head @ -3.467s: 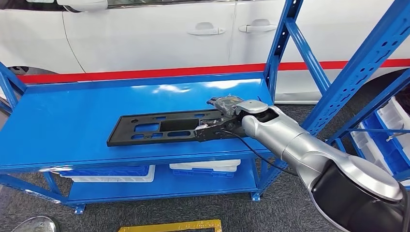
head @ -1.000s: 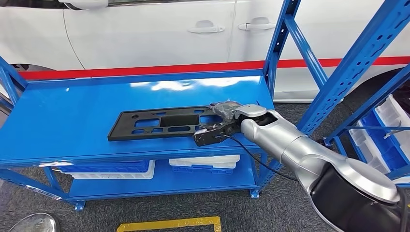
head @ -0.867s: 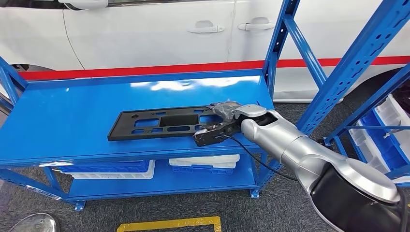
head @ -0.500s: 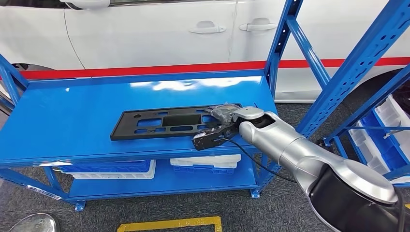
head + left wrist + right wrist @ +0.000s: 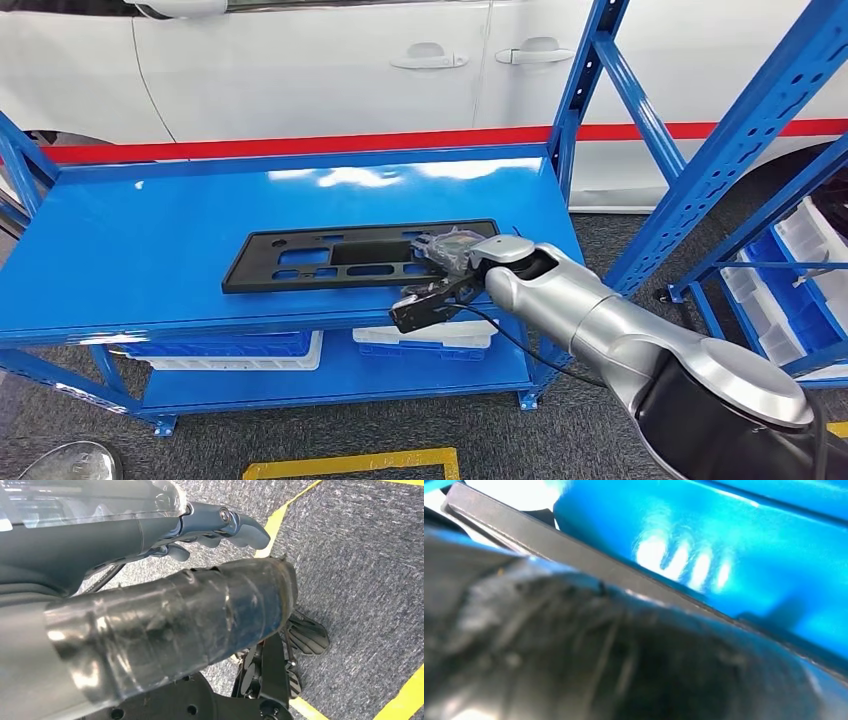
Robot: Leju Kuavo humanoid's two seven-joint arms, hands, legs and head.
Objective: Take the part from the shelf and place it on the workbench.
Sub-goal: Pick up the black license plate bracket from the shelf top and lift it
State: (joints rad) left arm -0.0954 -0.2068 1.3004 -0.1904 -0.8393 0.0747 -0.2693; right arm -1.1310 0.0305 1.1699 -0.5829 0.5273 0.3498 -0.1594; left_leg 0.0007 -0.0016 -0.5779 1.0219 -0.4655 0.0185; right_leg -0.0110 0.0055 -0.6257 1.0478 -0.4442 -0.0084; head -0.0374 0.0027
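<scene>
Part [image 5: 340, 257]: lay flat on the blue shelf [image 5: 150, 250], long axis running left to right, right end under the right hand.
Right hand [image 5: 452, 255]: rested on the part's right end near the shelf's near edge; fingers hidden under wrapping, so could not tell whether closed on the part or merely touching it.
Left hand [image 5: 220, 527]: hung low over grey floor, fingers held out open, nothing in them.
Nearer arm: right, already at the part; left well apart from it.
Direction from the right hand: almost the whole part stretched away to the left.
Edges: near edge of the part close to the shelf's near lip; blue upright [image 5: 585, 75] just right of and behind the hand.
Open room: bare shelf left and far of the part; probably easiest to draw it out toward the near side.
Risk: gripped at one end only, likely to droop or swing at the far left end.
</scene>
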